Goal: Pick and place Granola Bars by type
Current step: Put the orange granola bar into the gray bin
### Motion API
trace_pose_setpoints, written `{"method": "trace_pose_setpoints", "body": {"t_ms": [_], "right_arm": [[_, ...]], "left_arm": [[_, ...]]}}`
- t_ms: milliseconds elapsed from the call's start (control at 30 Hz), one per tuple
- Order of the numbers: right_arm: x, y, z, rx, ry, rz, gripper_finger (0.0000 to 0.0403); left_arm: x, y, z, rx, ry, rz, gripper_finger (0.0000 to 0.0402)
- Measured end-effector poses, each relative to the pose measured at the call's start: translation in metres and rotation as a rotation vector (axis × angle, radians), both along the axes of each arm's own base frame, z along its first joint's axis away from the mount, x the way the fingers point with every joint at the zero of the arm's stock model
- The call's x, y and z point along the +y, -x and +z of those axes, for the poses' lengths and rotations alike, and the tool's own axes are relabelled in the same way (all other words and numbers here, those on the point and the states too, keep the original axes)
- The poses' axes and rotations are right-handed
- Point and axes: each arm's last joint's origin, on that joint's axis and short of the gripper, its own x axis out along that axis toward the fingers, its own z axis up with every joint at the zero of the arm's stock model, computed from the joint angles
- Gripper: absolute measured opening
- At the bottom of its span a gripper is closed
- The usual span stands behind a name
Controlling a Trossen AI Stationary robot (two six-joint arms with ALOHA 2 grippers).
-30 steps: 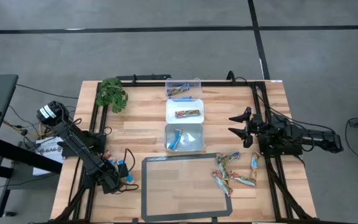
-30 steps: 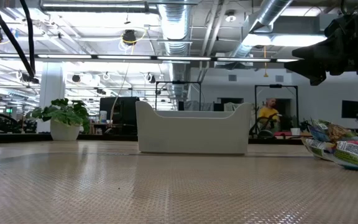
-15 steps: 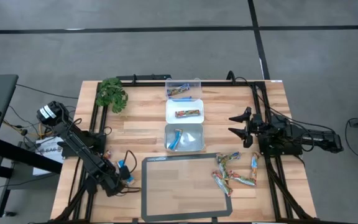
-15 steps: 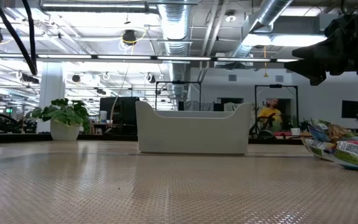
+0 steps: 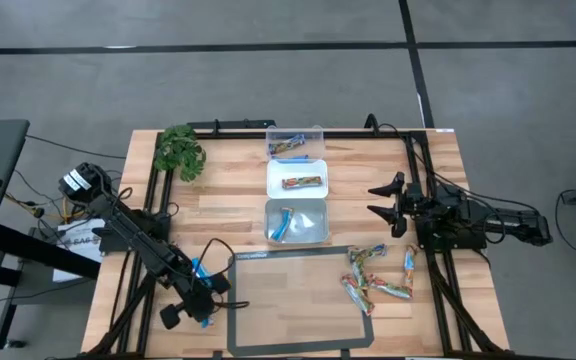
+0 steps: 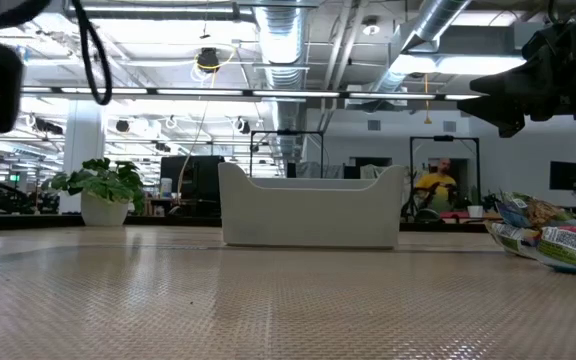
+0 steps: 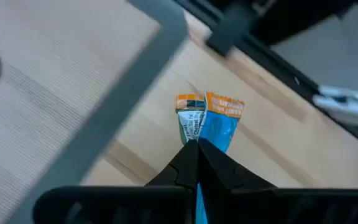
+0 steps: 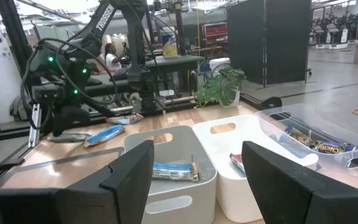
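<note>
Nothing is now pinched in the left gripper (image 5: 200, 298), whose fingers have closed empty; a second ago they stood apart, lower down beside the table's left rail. Since then that arm has swung toward the grey mat (image 5: 268, 258) and now hangs just off the mat's left edge, with a blue bar still lying on the wood beneath it; in the left wrist view the wrapper's orange end pokes out past the joined fingertips, on bare board near the mat's dark border. I judge this to mean the pick is still to come and the arm is moving into place for it. Beyond the mat's far edge stand three tubs in a row: the nearest tub (image 5: 297, 221) already holds a blue bar (image 5: 282, 224), so it looks the likely goal, while the middle tub (image 5: 297, 178) and the far clear tub (image 5: 296, 142) hold multicoloured bars. Over the mat's right edge lies the pile of unsorted bars (image 5: 373, 280), unmoved. Farther right, past that pile, the right gripper (image 5: 384, 205) waits as before, fingers spread wide and holding nothing, pointed toward the tubs
</note>
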Motion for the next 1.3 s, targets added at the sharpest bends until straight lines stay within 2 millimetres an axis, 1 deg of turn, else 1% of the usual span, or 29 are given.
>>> {"method": "trace_pose_setpoints", "body": {"t_ms": [133, 200, 267, 400, 467, 633, 833, 967, 1200, 1300], "right_arm": [[0.0, 0.0, 0.0, 0.0, 0.0, 0.0, 0.024], [0.0, 0.0, 0.0, 0.0, 0.0, 0.0, 0.024], [0.0, 0.0, 0.0, 0.0, 0.0, 0.0, 0.024], [0.0, 0.0, 0.0, 0.0, 0.0, 0.0, 0.024], [0.0, 0.0, 0.0, 0.0, 0.0, 0.0, 0.024], [0.0, 0.0, 0.0, 0.0, 0.0, 0.0, 0.024], [0.0, 0.0, 0.0, 0.0, 0.0, 0.0, 0.024], [0.0, 0.0, 0.0, 0.0, 0.0, 0.0, 0.024], [0.0, 0.0, 0.0, 0.0, 0.0, 0.0, 0.024], [0.0, 0.0, 0.0, 0.0, 0.0, 0.0, 0.024]], "left_arm": [[0.004, -0.01, 0.002, -0.049, 0.014, 0.077, 0.0], [0.005, -0.015, 0.0, -0.054, 0.022, 0.119, 0.0], [0.004, -0.019, -0.006, -0.034, 0.021, 0.141, 0.0], [0.0, -0.025, -0.025, -0.005, 0.009, 0.149, 0.0], [-0.003, -0.03, -0.03, -0.013, 0.016, 0.153, 0.0], [-0.004, -0.034, -0.029, -0.017, 0.023, 0.166, 0.0], [-0.004, -0.033, -0.028, -0.002, 0.039, 0.155, 0.0005], [-0.004, -0.032, -0.029, 0.007, 0.034, 0.153, 0.0029], [-0.004, -0.032, -0.029, 0.009, 0.027, 0.147, 0.0108], [-0.005, -0.034, -0.023, -0.001, 0.008, 0.12, 0.0136]]}}
